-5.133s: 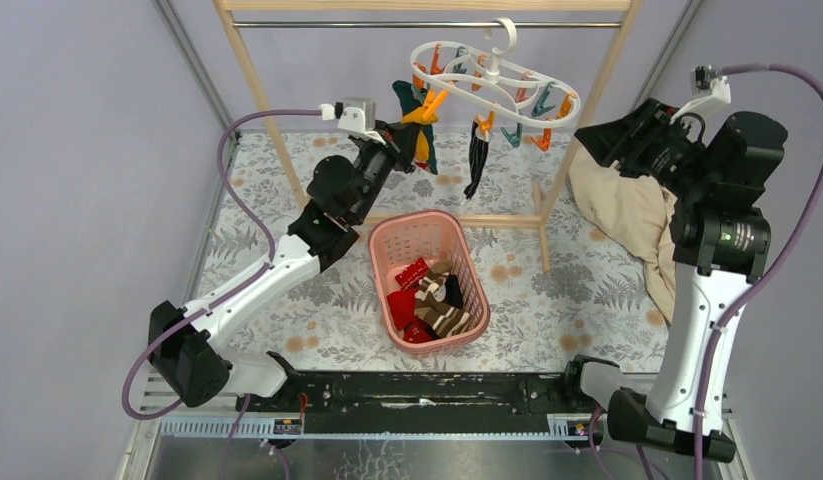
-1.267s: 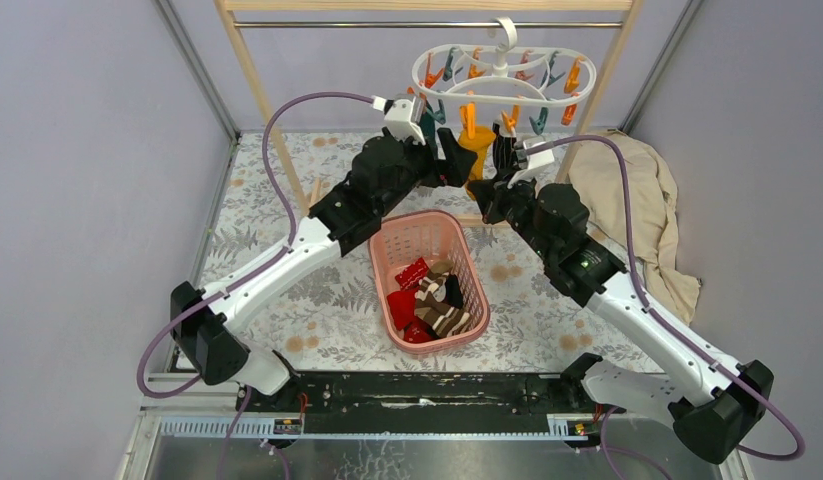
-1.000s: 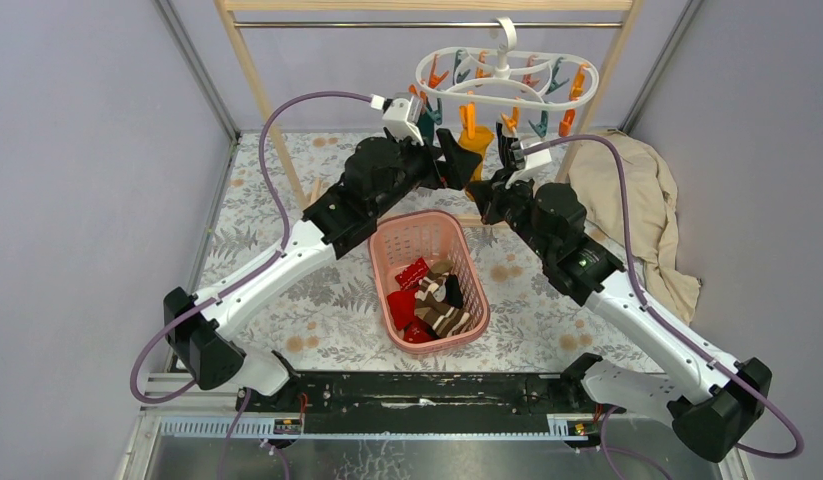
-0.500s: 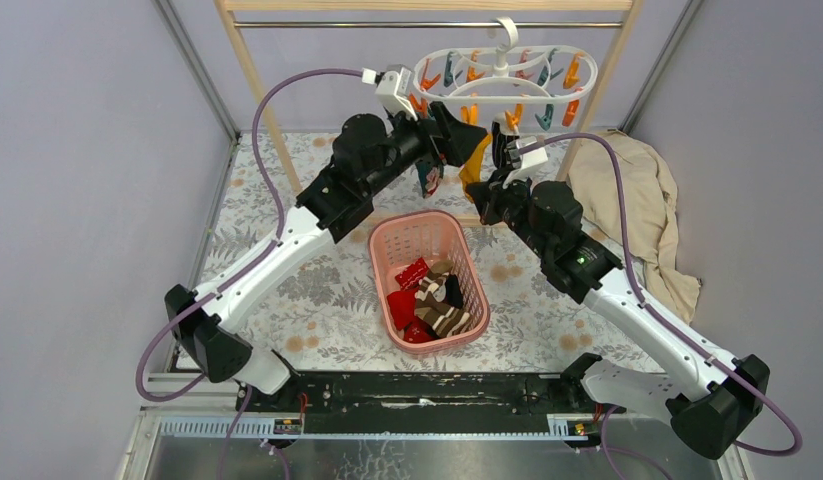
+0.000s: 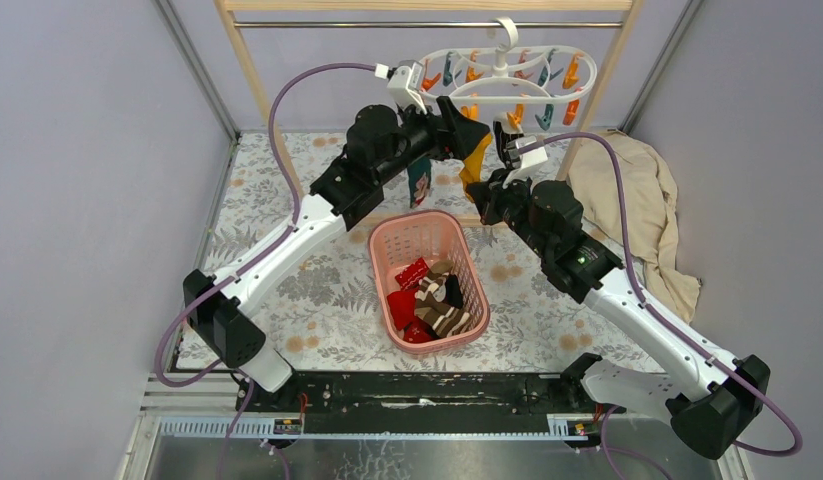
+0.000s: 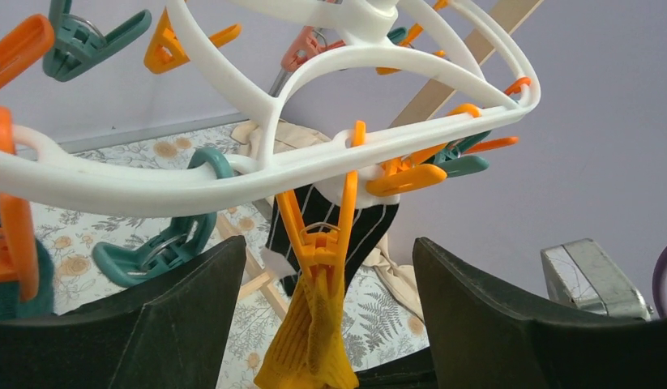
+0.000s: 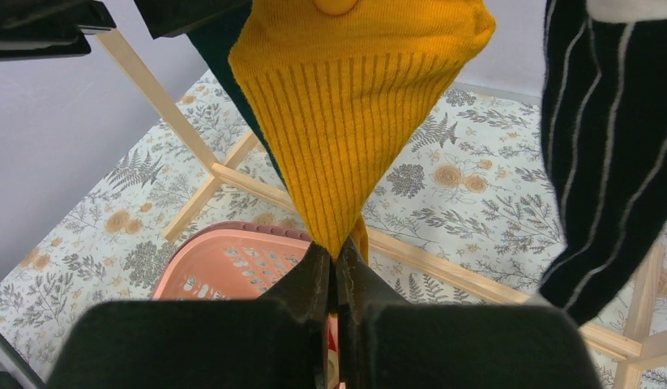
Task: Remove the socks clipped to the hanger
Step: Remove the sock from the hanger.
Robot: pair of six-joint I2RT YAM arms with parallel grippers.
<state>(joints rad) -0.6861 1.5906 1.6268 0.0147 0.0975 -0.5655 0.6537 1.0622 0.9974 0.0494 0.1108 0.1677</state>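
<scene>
The right gripper (image 7: 334, 261) is clamped on the lower tip of the mustard sock (image 7: 354, 121), apparently to hold it taut and draw it down once freed (the pink basket (image 5: 375, 270) sits below). The sock hangs from an orange clip (image 6: 318, 239) on the hanger (image 6: 151, 182). The left gripper (image 6: 326, 251), jaws apart, straddles that clip without touching it, likely to squeeze it open.

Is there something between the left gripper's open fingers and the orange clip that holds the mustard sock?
Nothing visible does. The orange clip hangs in the gap of the open left gripper, touching neither finger. The right gripper pinches the mustard sock at its lower end.
</scene>
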